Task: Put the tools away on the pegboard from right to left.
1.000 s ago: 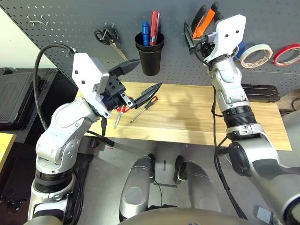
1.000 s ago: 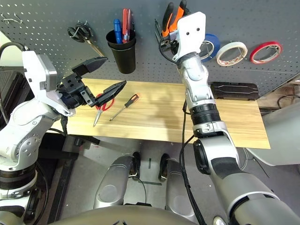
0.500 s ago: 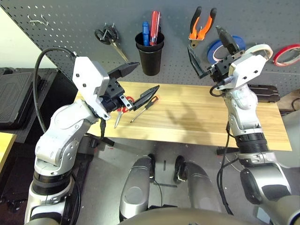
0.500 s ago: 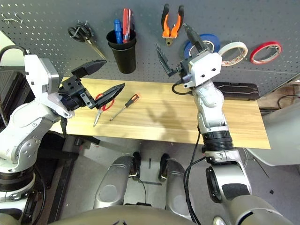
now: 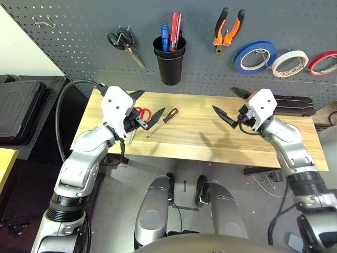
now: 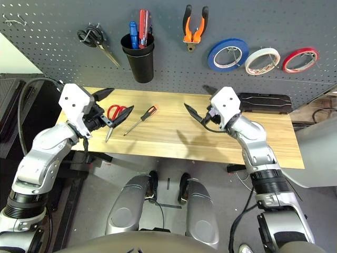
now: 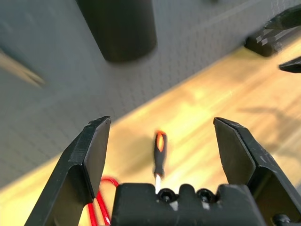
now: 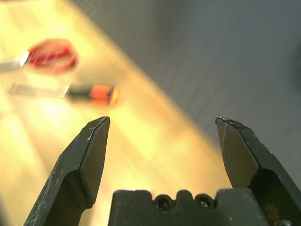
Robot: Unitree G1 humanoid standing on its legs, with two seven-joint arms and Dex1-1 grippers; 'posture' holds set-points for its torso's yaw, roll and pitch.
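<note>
On the dark grey pegboard (image 5: 79, 58) the orange-and-black pliers (image 5: 228, 29) hang from a hook, with the whitish tape roll (image 5: 288, 62) to their right. The black-and-orange screwdriver (image 5: 164, 120) and the red-handled scissors (image 5: 139, 117) lie on the left part of the wooden table (image 5: 200, 138). My left gripper (image 5: 147, 107) hovers open well above the scissors, with the screwdriver (image 7: 160, 153) ahead between its fingers. Over the table's right half, my right gripper (image 5: 225, 100) is open and empty, pointing left toward the screwdriver (image 8: 90, 92).
A black cup (image 5: 169, 64) holding blue and red tools hangs on the board, with black-handled scissors (image 5: 122, 42) to its left. Blue (image 5: 256, 56) and red (image 5: 322, 62) tape rolls flank the whitish one. A black case (image 5: 293, 105) lies at the table's back right.
My right gripper let go of the pliers, which now hang on the board, and came down over the table. The left gripper lowered toward the scissors and screwdriver.
</note>
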